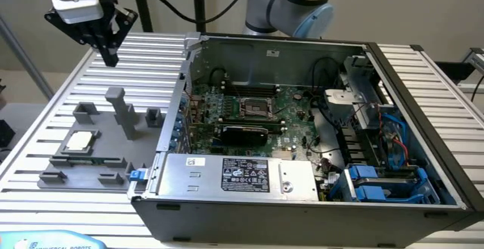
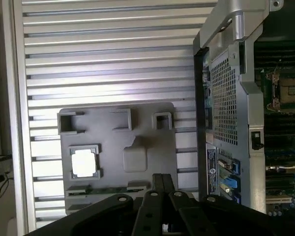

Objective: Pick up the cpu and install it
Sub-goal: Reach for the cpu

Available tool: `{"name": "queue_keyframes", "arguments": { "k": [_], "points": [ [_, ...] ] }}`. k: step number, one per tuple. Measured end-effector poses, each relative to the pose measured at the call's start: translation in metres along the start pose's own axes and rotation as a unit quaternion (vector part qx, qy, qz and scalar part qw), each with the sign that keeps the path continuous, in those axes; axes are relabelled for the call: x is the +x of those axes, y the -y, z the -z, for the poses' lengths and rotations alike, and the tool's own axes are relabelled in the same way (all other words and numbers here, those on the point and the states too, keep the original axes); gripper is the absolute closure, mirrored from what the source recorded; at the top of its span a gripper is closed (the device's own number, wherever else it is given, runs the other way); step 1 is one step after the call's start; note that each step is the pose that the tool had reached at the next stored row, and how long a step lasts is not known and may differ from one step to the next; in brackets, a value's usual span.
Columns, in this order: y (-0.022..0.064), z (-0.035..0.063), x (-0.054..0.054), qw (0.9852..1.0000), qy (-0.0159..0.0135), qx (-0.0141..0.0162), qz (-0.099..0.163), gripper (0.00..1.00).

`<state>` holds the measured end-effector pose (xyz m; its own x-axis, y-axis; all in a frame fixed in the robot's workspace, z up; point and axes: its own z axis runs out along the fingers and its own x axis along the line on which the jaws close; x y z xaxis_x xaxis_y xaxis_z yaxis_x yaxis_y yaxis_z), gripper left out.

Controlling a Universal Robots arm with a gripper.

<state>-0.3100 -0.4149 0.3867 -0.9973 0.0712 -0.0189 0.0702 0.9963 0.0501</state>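
Task judged not started; cpu [image 1: 79,141] seated in grey fixture [image 1: 106,147] on table [image 1: 30,147], at 9 o'clock of open computer case [image 1: 302,215]; jaws shut, empty, held high at 12 o'clock of cpu; motherboard socket [image 1: 255,107] looks unfilled; pick and install both left.

arm [image 1: 298,8]: elbow joint bent | end effector [image 1: 110,57]: raised high, fingers pressed together, tips pointing down
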Motion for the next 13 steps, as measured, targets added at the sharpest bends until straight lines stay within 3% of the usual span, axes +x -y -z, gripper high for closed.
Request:
{"name": "queue_keyframes", "arguments": {
  "k": [13],
  "points": [
    [0.0049,-0.0103,0.059,1.0000,0.0000,0.0000,0.000,0.89]
  ]
}}
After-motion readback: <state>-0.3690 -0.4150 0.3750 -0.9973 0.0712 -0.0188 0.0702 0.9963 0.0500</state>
